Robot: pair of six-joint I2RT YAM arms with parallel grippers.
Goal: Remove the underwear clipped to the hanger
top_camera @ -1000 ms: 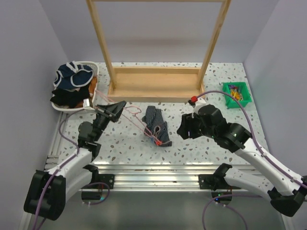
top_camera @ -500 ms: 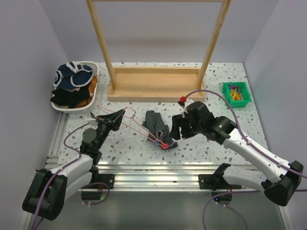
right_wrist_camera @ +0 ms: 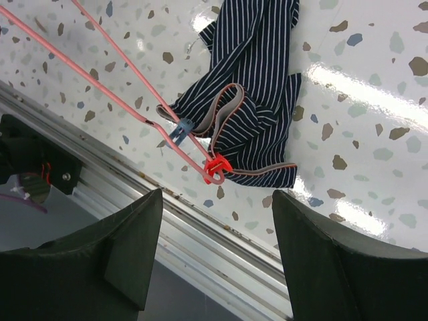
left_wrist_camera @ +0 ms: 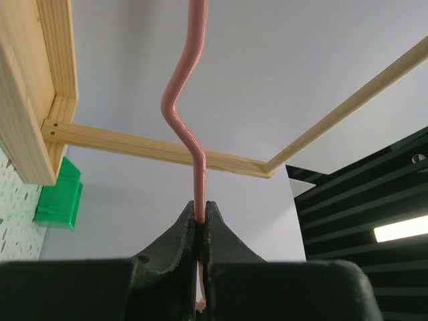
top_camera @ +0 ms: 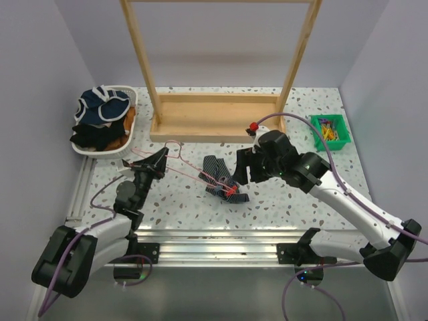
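Pinching the hanger [left_wrist_camera: 182, 114] wire below its hook, left hand [left_wrist_camera: 200, 212] is clamped tight. Right hand [right_wrist_camera: 215, 200] hangs spread wide above the underwear [right_wrist_camera: 257, 80], which lies on the table [top_camera: 301, 207] just in front of the wooden frame [top_camera: 214, 119] (red clip [right_wrist_camera: 215, 166] at the waistband edge).

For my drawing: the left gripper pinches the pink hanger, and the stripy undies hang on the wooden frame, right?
Not quite. The left gripper does pinch the hanger, but the underwear lies on the table; the right wrist view shows it.
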